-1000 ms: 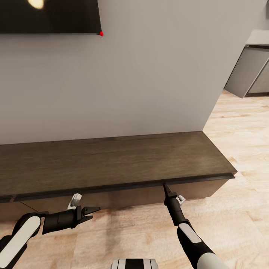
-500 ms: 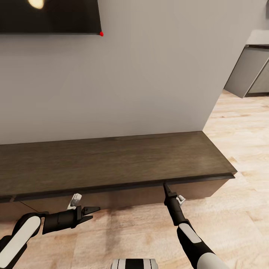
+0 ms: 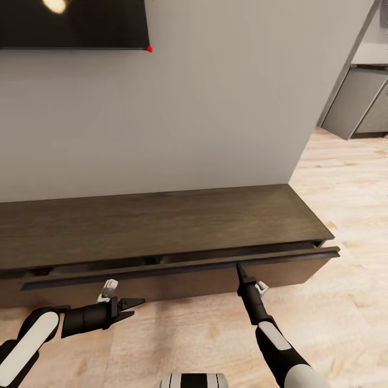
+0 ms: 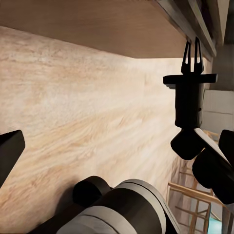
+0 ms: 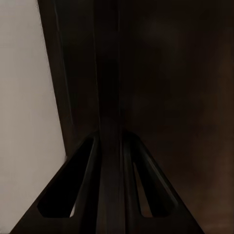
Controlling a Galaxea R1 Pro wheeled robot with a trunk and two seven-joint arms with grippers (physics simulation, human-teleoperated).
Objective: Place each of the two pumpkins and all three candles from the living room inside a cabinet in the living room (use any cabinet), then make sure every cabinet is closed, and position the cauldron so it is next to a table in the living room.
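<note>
Two arms reach forward below you, over the pale wooden floor. Your left tool hangs low over the floor just in front of the cabinet, its fingers spread apart and holding nothing. In the left wrist view you see the same floor, the front face of the drawer, and your right arm across from it. Your right tool points up at the front edge of the drawer. In the right wrist view its two fingers are clenched on the thin upper lip of that drawer front. The drawer stands pulled out a little from the cabinet body, so a narrow dark gap shows along its top. You cannot tell what is inside; the gap is too thin and too dark. The flat top of the cabinet is dark brown. Behind it rises the grey wall, with a black screen high up on the left. Far right, grey kitchen units stand.
</note>
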